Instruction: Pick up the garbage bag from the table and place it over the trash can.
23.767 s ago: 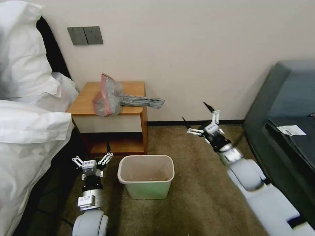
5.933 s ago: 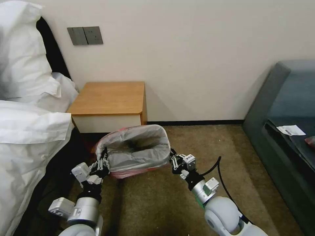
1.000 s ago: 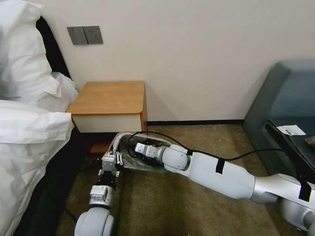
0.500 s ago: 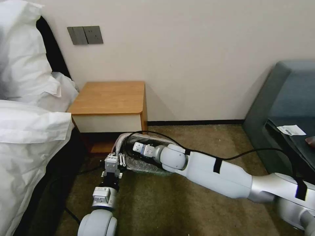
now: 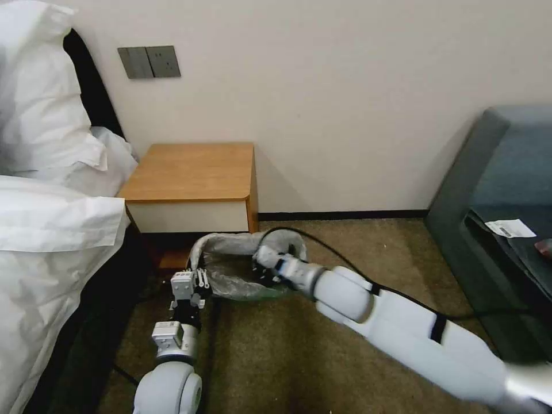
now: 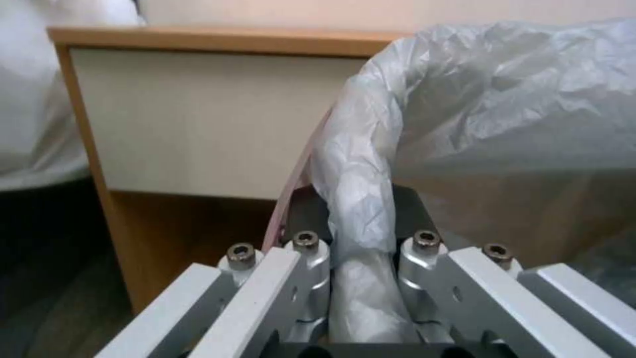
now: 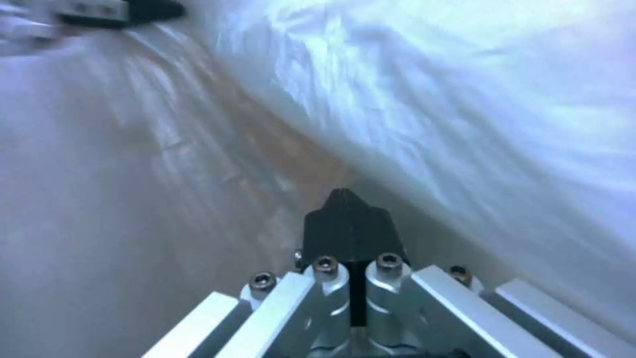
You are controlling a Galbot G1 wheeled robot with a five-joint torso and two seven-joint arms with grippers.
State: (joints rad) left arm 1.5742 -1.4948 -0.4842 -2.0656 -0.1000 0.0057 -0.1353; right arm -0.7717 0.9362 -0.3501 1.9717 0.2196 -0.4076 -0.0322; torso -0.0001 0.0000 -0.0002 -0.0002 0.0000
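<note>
The grey garbage bag [image 5: 230, 277] lies spread open over the trash can [image 5: 270, 293], of which a green strip shows at the front, on the floor before the table [image 5: 190, 167]. My left gripper [image 5: 199, 280] is at the bag's left rim. In the left wrist view that gripper [image 6: 361, 233] is shut on a bunched fold of the bag [image 6: 504, 99], with the table [image 6: 198, 124] behind. My right gripper [image 5: 260, 275] reaches down inside the bag. In the right wrist view it [image 7: 351, 209] is shut with nothing held, with bag film [image 7: 464, 99] all around it.
A bed with white bedding [image 5: 46, 230] stands close on the left. A grey sofa [image 5: 506, 190] fills the right side. Bare carpet [image 5: 276, 362] lies in front of the bin. A black cable [image 5: 322, 244] loops off my right arm.
My right arm has swung so its elbow sits lower and farther right, and its gripper has shifted right inside the bag. The bag's rim stands wider. The left gripper moved slightly left.
</note>
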